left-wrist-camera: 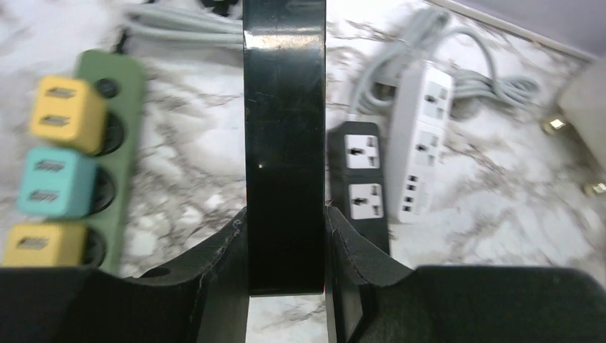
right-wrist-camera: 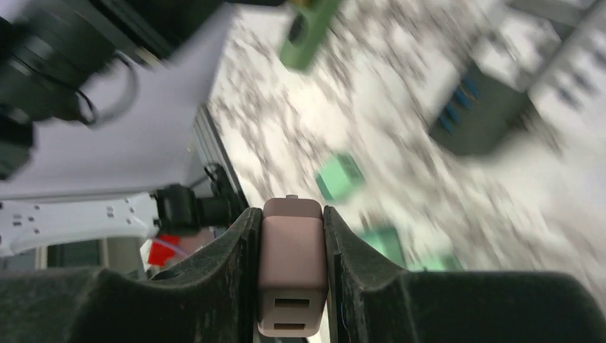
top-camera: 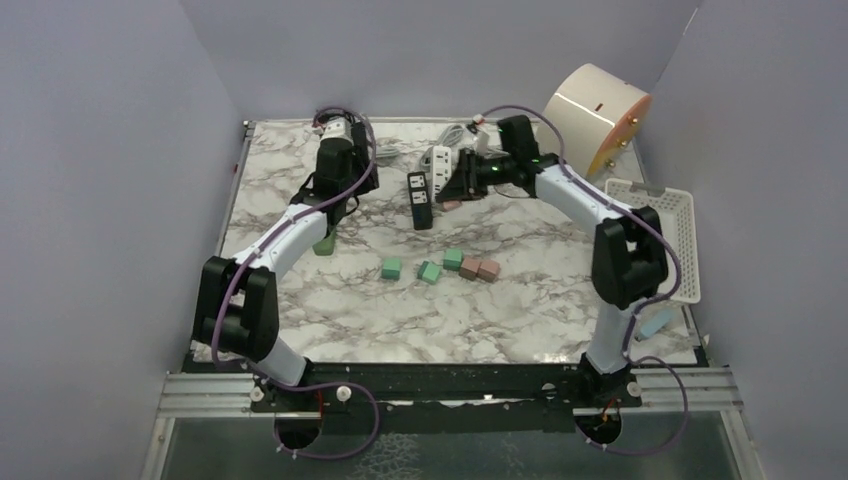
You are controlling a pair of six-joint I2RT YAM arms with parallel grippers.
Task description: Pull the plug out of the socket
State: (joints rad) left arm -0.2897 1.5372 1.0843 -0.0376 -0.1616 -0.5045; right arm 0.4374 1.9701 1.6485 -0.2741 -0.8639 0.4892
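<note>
right hand point(right-wrist-camera: 291, 214): closed on the pink plug point(right-wrist-camera: 291, 264), fingers pressed to both its flat sides, its two slots facing my wrist.
plug: held clear of the bench point(top-camera: 330, 310), in no socket; the view was blurred.
left hand point(left-wrist-camera: 286, 221): clamped on an upright black bar point(left-wrist-camera: 284, 128).
black strip point(left-wrist-camera: 357, 179): flat on the bench, both sockets bare, just beside the white strip point(left-wrist-camera: 425, 136).
green strip point(left-wrist-camera: 118, 143): left of the bar, carrying two yellow plugs point(left-wrist-camera: 68, 113) and a teal plug point(left-wrist-camera: 56, 184).
small blocks point(top-camera: 429, 272): green and pink, loose mid-bench.
</note>
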